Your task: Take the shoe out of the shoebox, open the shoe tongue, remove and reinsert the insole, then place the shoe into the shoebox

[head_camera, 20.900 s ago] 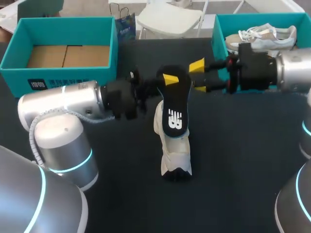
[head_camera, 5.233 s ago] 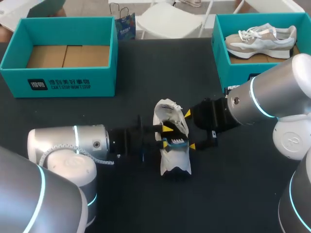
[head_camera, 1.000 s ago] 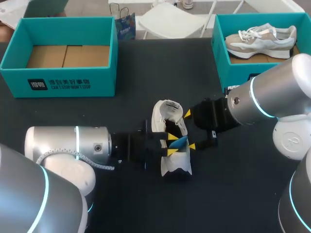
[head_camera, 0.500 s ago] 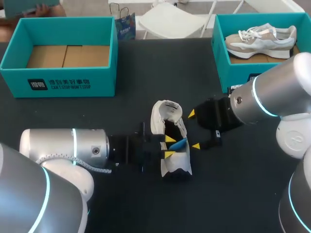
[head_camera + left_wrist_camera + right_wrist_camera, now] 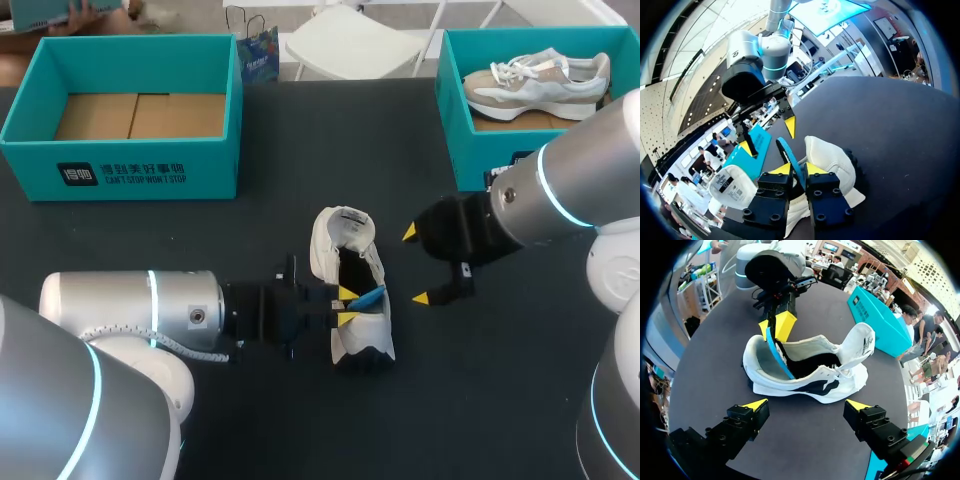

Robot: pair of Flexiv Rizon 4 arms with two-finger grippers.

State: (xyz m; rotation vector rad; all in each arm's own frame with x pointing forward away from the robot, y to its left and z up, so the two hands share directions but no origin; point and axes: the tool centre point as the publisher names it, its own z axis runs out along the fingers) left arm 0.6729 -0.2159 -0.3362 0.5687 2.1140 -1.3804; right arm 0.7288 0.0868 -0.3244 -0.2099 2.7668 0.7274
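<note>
where the shoe sits: the white shoe (image 5: pixel 810 382) stands upright on its sole in the middle of the dark desk (image 5: pixel 300 150), heel end nearest the robot, with one tool on either side of it.
tongue: the tongue (image 5: pixel 860 345) is folded forward over the toe end, its labelled inner face showing, so the mouth of the shoe gapes.
insole: the insole (image 5: pixel 774 356) shows as a thin blue edge, tilted and rising out of the heel part of the opening; its lower part is hidden inside the shoe.
left tool: the left tool (image 5: pixel 346 305) comes in low over the desk from the left and sits at the heel-side rim of the shoe; its two yellow tips pinch the blue insole from both sides, as its own wrist view shows.
right tool: the right tool (image 5: pixel 416 265) hangs just beside the shoe on the right, not touching it; its fingers are spread wide with nothing between them, and the shoe's side lies ahead of it.
left box: the teal left box (image 5: pixel 140 170) stands at the far left of the desk, brown card floor showing.
right box: the teal right box (image 5: pixel 480 160) stands at the far right and holds a second shoe (image 5: pixel 540 80), pale with white laces, standing on its sole.
</note>
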